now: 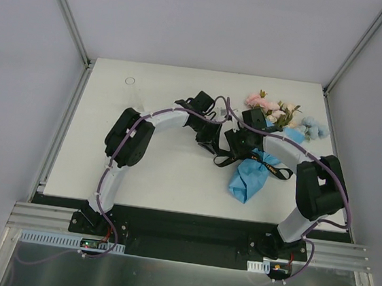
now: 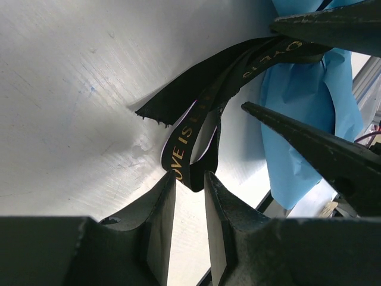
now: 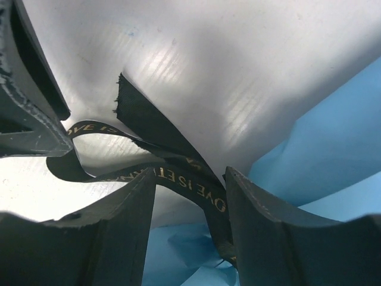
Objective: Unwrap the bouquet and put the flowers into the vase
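Midsection of the bouquet (image 1: 250, 178) lay hidden beneath the right arm (image 1: 285, 145) in the top view; the vase (image 1: 130, 86), at the far left of the worktop (image 1: 166, 181), showed as a faint rim. The bouquet lay on the right half, long axis running near to far and leaning right, flowers (image 1: 269, 105) at the far end, blue cone tip toward the near edge. The left pincer (image 2: 190, 179) stood nearly closed about the end loop of the black ribbon (image 2: 202, 89); clamping could not be told. The right pincer (image 3: 190, 176) stood released, fingers well apart, the ribbon passing between them.
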